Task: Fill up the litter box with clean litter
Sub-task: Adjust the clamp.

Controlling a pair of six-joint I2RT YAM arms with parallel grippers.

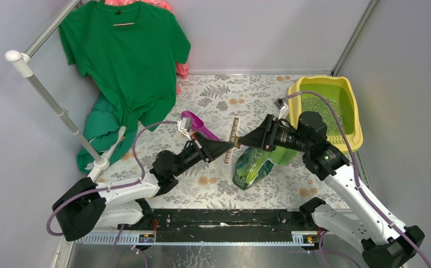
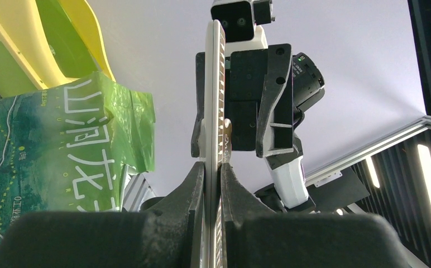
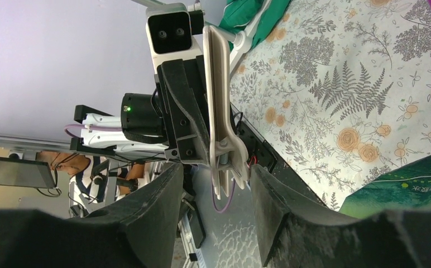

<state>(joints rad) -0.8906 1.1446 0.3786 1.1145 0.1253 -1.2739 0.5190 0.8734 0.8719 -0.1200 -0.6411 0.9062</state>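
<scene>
so the left gripper (image 2: pixel 212 170) is clamped on the beige bag clip (image 2: pixel 214 84), and the right gripper (image 3: pixel 216 173) gapes around it. the litter box (image 1: pixel 348 95) sits far right. the green bag (image 1: pixel 249 167) looks floppy and slick, so I'd grab its sides.

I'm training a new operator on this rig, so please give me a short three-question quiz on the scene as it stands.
1. True or false: the green bag lies inside the litter box.
2. Which arm's gripper is shut on the beige toothed strip? A) left B) right C) neither
3. Fill in: the purple scoop lies on the ___-patterned tablecloth.

Key
1. False: it lies on the tablecloth, outside the box.
2. A: the left gripper clamps it, and the right gripper is open around its end.
3. Floral.
</scene>
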